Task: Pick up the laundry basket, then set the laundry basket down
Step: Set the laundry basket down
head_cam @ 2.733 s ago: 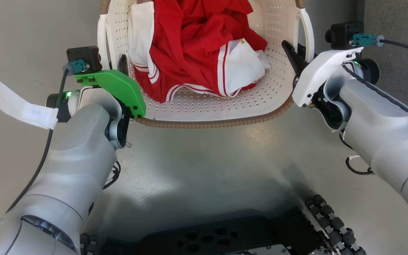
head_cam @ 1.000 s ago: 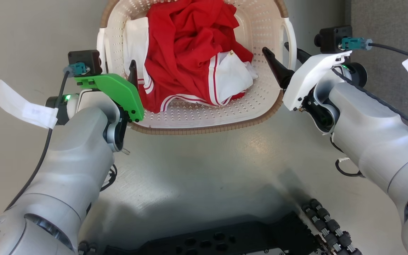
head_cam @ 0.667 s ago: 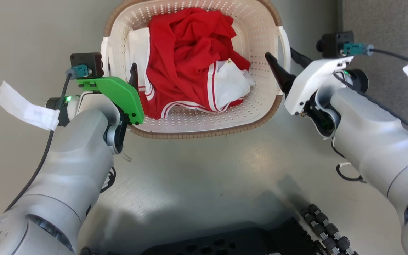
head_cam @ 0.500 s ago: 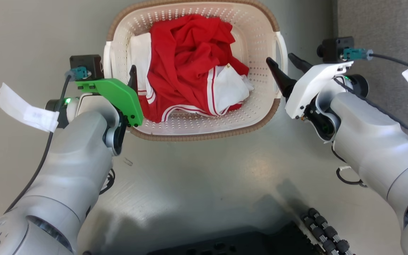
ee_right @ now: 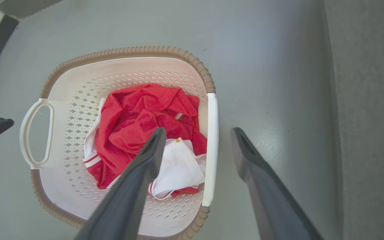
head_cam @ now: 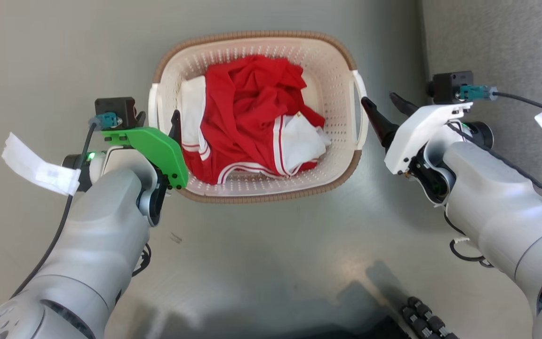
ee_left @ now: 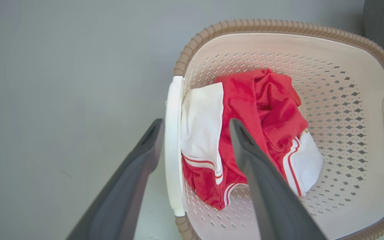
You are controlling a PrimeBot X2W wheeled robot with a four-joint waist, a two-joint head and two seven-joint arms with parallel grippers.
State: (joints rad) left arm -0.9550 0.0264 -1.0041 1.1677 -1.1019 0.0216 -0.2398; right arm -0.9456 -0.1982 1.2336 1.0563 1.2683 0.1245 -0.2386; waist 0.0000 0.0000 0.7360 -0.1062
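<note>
1. Grey-green, glossy floor (head_cam: 271,263) forms the background. A strip of darker grey textured surface (head_cam: 501,42) runs along the right edge of the head view.
2. We see the laundry basket (head_cam: 334,70) standing upright on this floor between the two arms, brown rim uppermost. A crumpled red-and-white garment (head_cam: 247,108) lies inside it.
3. We note that the left gripper (ee_left: 196,121) has its fingers spread wide. In the left wrist view the white left handle (ee_left: 173,146) lies between them: one finger is just outside the basket wall, the other over the garment. We cannot tell whether the outer finger touches the handle.
4. We find the right gripper (ee_right: 199,130) likewise spread apart and clasping nothing. In the right wrist view the white right handle (ee_right: 210,150) appears between its fingers, one finger over the garment and one over bare floor. In the head view its inner fingertip sits just beside that handle.
</note>
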